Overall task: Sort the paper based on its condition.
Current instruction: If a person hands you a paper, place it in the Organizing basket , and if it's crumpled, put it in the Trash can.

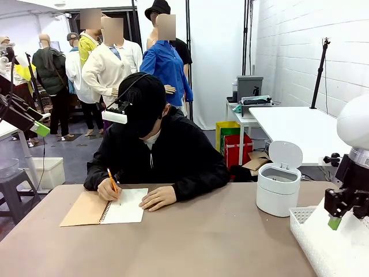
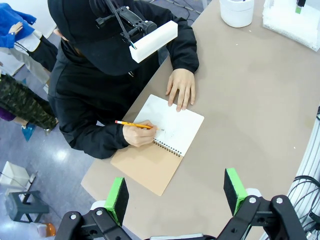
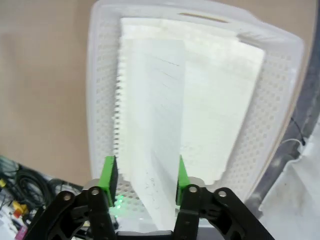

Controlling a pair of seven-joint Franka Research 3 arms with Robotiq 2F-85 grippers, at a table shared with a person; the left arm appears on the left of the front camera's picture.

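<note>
The right end effector [image 3: 144,175] hangs wide above the white basket [image 3: 100,75], a smooth paper sheet [image 3: 150,115] inside; the left end effector [image 2: 175,192] gapes wide, well apart from the basket.

Notebook [image 1: 104,208], pencil [image 1: 112,180] (orange), bin [image 1: 278,187]

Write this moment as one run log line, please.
person: writing in notebook | left pincer: open, above table | right pincer: open, over paper in basket
</note>
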